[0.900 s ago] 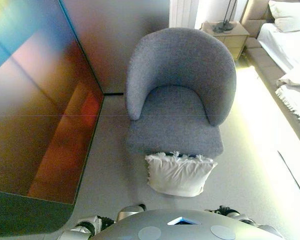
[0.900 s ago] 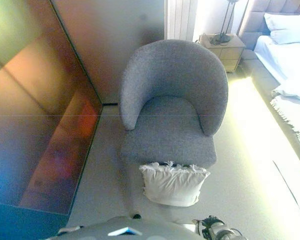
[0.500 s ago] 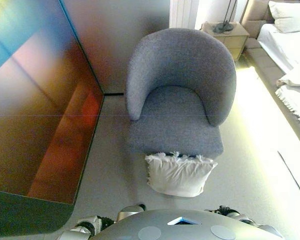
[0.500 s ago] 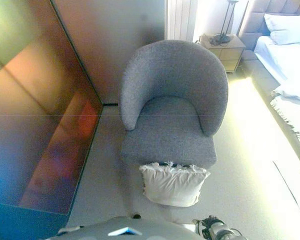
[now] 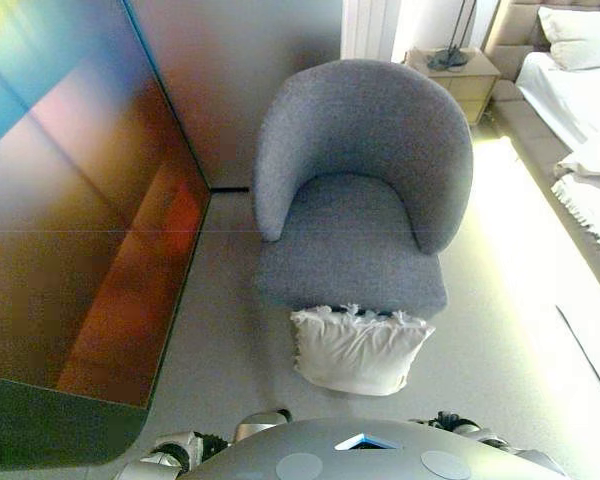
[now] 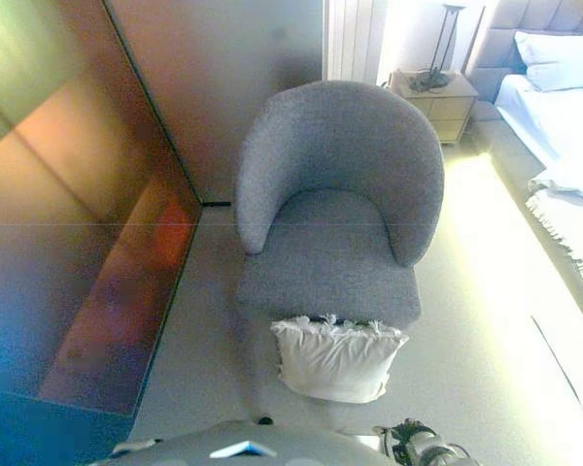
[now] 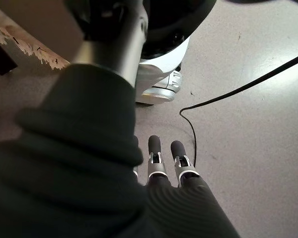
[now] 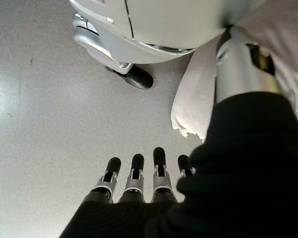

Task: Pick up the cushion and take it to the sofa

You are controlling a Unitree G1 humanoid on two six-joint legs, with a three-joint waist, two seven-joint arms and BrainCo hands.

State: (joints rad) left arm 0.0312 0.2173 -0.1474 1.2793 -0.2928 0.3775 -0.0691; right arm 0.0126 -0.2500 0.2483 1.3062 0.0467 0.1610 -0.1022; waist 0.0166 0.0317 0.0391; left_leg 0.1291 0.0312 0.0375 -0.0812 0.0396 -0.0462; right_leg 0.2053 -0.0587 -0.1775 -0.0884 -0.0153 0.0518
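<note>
A white cushion point(image 5: 358, 349) with a frilled edge stands on the floor, leaning against the front of a grey armchair point(image 5: 360, 195). It also shows in the right eye view point(image 6: 336, 358) and partly in the right wrist view point(image 8: 194, 106). My left hand point(image 7: 164, 166) hangs by my side with straight fingers, empty. My right hand point(image 8: 139, 176) hangs down over the floor, fingers straight, empty, a short way from the cushion. Neither hand touches the cushion.
A glossy dark cabinet wall point(image 5: 70, 220) runs along the left. A bed point(image 5: 580, 110) with white bedding lies at the right, a wooden nightstand point(image 5: 460, 75) with a lamp behind the armchair. Pale floor point(image 5: 520, 330) lies between armchair and bed.
The view has shifted very slightly upward. The cushion, the armchair and both hands have not moved.
</note>
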